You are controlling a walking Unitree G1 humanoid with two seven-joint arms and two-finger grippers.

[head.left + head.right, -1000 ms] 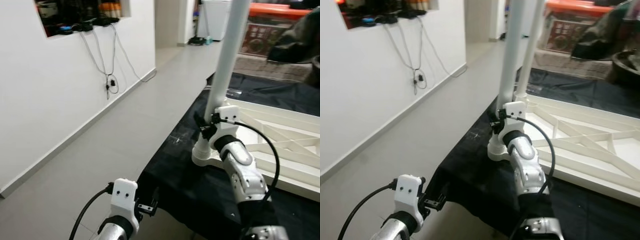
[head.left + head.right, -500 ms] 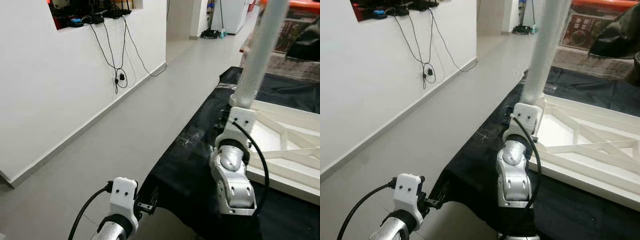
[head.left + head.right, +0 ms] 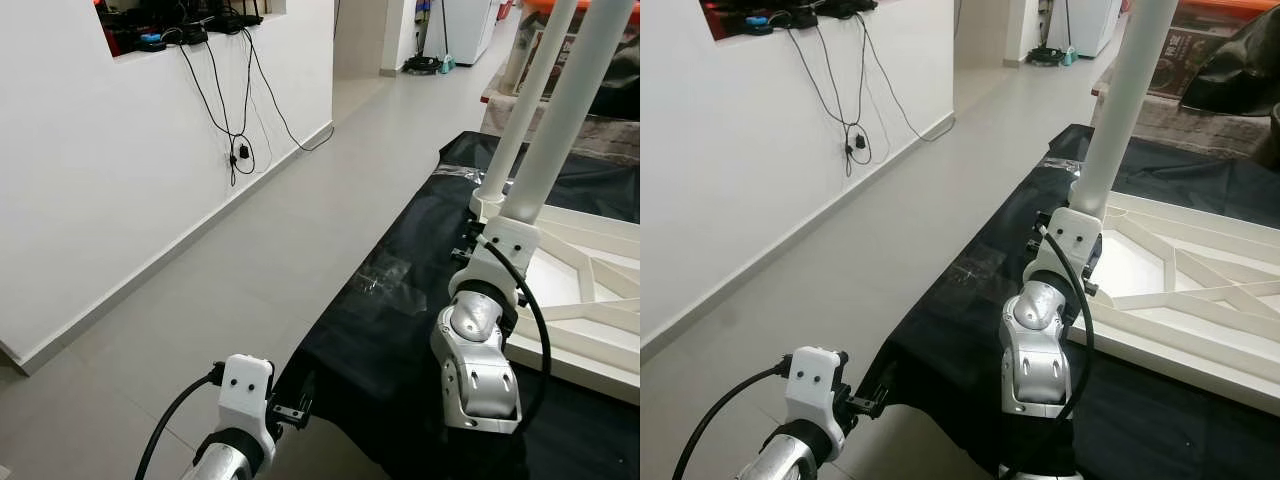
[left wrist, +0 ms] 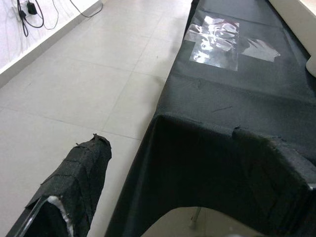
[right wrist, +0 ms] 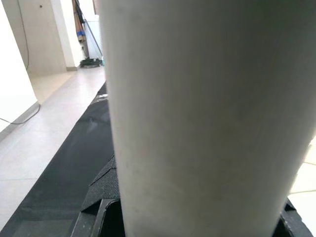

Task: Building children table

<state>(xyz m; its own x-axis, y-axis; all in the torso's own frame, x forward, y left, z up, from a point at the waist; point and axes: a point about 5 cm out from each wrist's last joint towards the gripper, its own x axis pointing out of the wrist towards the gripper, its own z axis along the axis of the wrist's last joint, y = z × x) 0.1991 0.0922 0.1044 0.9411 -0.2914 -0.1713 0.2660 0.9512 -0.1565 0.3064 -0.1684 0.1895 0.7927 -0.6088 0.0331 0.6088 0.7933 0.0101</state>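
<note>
Grey floor tiles run beside the black cloth bench (image 3: 400, 330), where the right tool (image 3: 492, 262) pinches the long white round table leg (image 3: 560, 110) that stands almost straight up on the flat white tabletop frame (image 3: 590, 300), while the spread left tool (image 3: 290, 412) hangs low, well apart.

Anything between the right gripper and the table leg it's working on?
Nothing visible. The right gripper is right at the white table leg; in the right wrist view the leg sits directly between its fingers. The left gripper hangs idle.

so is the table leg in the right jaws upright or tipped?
Upright: the white table leg stands almost straight up in the right gripper.
</note>
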